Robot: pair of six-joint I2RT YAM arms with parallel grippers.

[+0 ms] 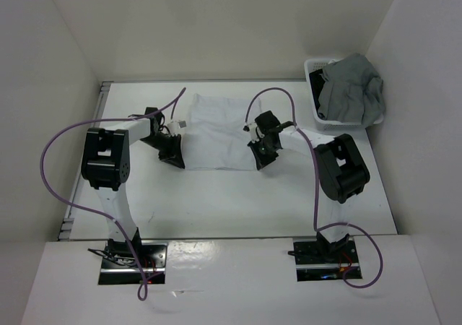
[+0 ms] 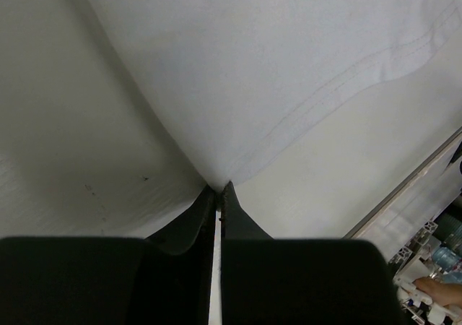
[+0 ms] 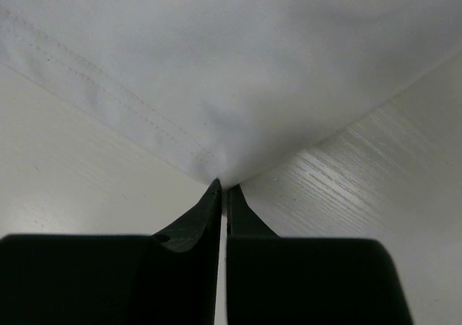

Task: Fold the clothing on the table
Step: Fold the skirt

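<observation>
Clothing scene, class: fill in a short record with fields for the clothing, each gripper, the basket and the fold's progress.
clothing: white, spread on the table
left gripper: shut on the clothing's near-left corner
right gripper: shut on the clothing's near-right corner
basket: white, far right of the table, holds a grey garment
fold: not yet made

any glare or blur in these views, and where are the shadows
Top external: even light, soft shadows under both arms on the table. Left wrist: its fingers are dark and soft, the stitching on the clothing sharp. Right wrist: bright sheen on the table grain at right, its fingers blurred too.
</observation>
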